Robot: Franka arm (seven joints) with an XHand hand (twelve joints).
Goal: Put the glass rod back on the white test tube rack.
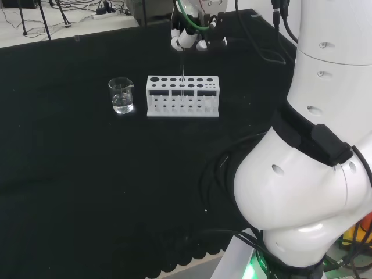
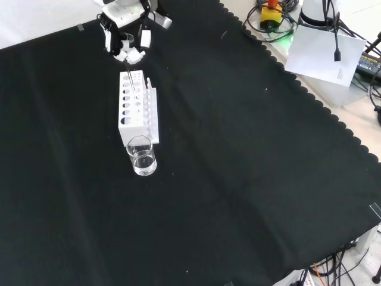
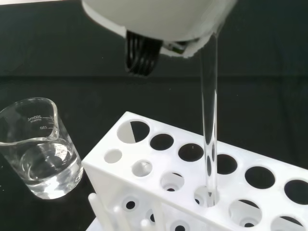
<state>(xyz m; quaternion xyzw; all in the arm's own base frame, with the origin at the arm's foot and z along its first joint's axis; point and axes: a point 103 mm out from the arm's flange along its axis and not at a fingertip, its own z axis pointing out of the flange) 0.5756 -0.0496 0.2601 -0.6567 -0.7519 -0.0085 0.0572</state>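
Above the rack [image 3: 202,192], the robot hand [image 1: 187,38] pinches the upright rod [image 3: 210,120], its tip in a hole; lower straight before releasing.

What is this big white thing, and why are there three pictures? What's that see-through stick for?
The big white rounded shapes are parts of one robot arm. At its end sits a black and white hand with fingers, much like a person's. The three pictures show the same moment from three cameras: one behind the arm, one in front looking down, and one at the wrist, very close. On the black cloth stands a white plastic test tube rack with round holes. Beside it is a small clear glass beaker with some clear liquid in it. The see-through stick is a thin clear glass rod. It hangs upright from the hand, and its lower end is in one of the rack's holes. The hand's fingers are curled around the rod's top.
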